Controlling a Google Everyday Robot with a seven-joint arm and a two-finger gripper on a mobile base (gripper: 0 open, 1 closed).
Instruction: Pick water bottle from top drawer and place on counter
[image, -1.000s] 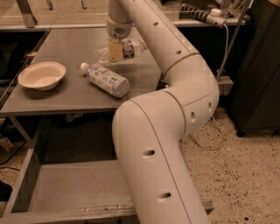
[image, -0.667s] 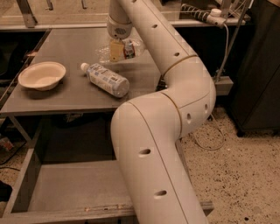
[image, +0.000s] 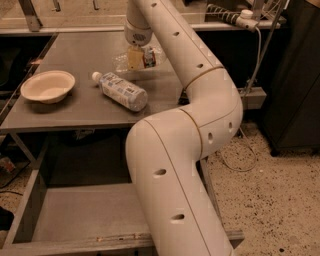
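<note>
The water bottle (image: 149, 58), clear with a red-and-white label band, lies sideways at the back middle of the grey counter (image: 85, 50). My gripper (image: 135, 58) reaches down from the arm's wrist and is shut on it, one yellowish finger (image: 134, 58) across its front. I cannot tell whether the bottle rests on the counter or hangs just above it. The top drawer (image: 30, 215) is pulled open below the counter, and the part of its grey floor that shows is bare. My big white arm hides its right part.
A cream bowl (image: 47, 86) sits at the counter's left. A bottle with a large white-blue label (image: 122, 91) lies on its side in the counter's middle. A dark cabinet (image: 295, 75) and a cable with a white plug (image: 245, 15) are to the right.
The gripper and the water bottle have stayed almost in place over the back of the counter. The arm's elbow has shifted slightly.
</note>
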